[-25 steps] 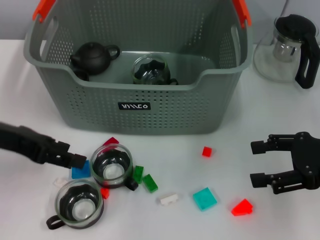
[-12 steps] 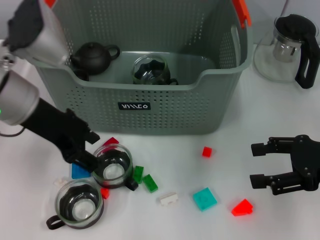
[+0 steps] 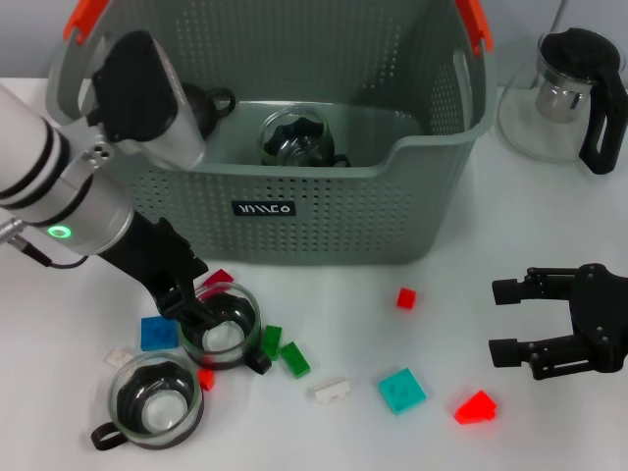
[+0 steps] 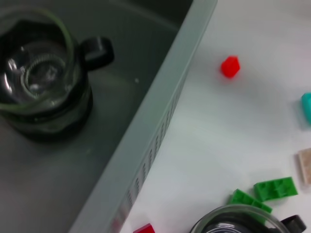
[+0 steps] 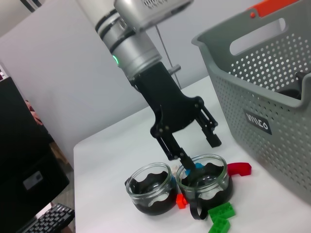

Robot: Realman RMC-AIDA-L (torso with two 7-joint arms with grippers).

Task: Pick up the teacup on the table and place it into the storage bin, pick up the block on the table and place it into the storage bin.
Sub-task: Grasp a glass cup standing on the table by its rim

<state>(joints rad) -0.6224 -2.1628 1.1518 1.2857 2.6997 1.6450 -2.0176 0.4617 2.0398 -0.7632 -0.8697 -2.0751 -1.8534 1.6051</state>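
Here the left gripper [image 3: 201, 306] straddles the teacup's [image 3: 222, 327] rim with fingers apart, while the right gripper [image 3: 502, 318] hovers open above the surface [image 3: 392, 343].

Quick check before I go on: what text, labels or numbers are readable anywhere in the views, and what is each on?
White lettering on a small black label on the storage bin front wall: stylised, not clearly readable, possibly "MINISO".
No other text, numbers or signs visible on the teacups, blocks, glass pitcher or grippers.
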